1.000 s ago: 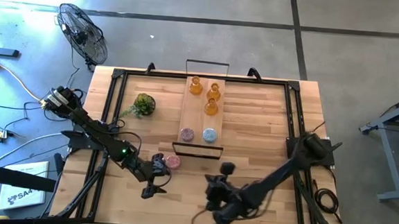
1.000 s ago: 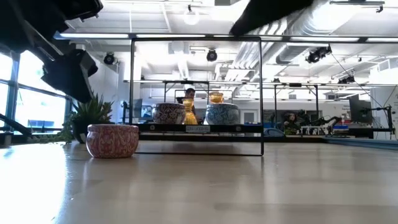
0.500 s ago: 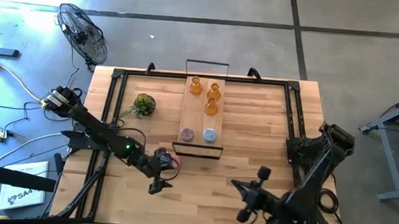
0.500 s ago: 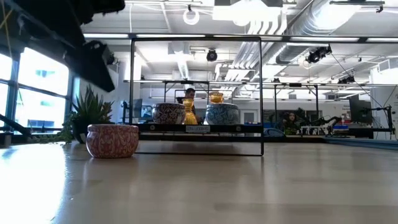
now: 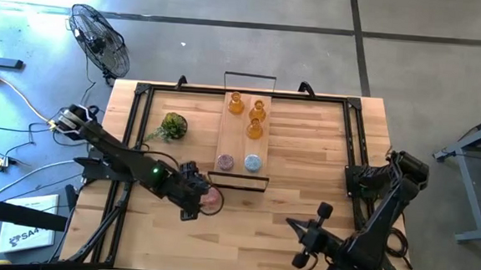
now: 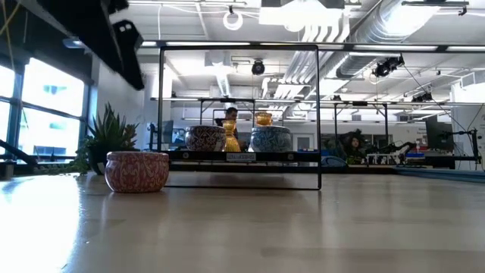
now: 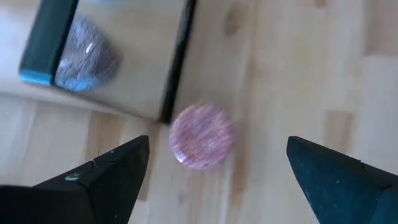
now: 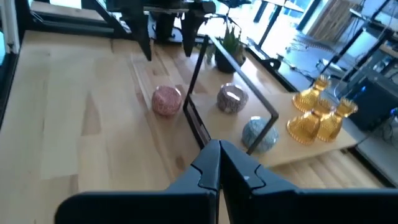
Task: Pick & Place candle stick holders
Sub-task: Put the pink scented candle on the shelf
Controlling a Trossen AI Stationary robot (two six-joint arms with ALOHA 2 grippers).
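A pink low round holder (image 5: 212, 200) stands on its base on the bare table, just near of the wooden tray (image 5: 238, 143). My left gripper (image 5: 197, 203) hovers over it, open, a finger to each side and well above it; in the left wrist view the holder (image 7: 202, 135) shows between them. The tray carries three amber holders (image 5: 255, 119), a purple one (image 5: 225, 162) and a light-blue one (image 5: 253, 163). My right gripper (image 5: 295, 230) is shut and holds nothing, raised near the table's near right corner, pointing toward the tray.
A small green potted plant (image 5: 172, 127) stands left of the tray. Black wire handles (image 6: 239, 49) arch over the tray's two ends, the near one close beside the pink holder. A black frame (image 5: 138, 95) runs along the table's edges. Bare wood lies between the two grippers.
My left gripper has risen, tipped more steeply downward and shifted toward the pink holder, staying open. My right arm has swung from the table's near middle toward its right edge, rising and rolling, still shut. The pink holder has not moved.
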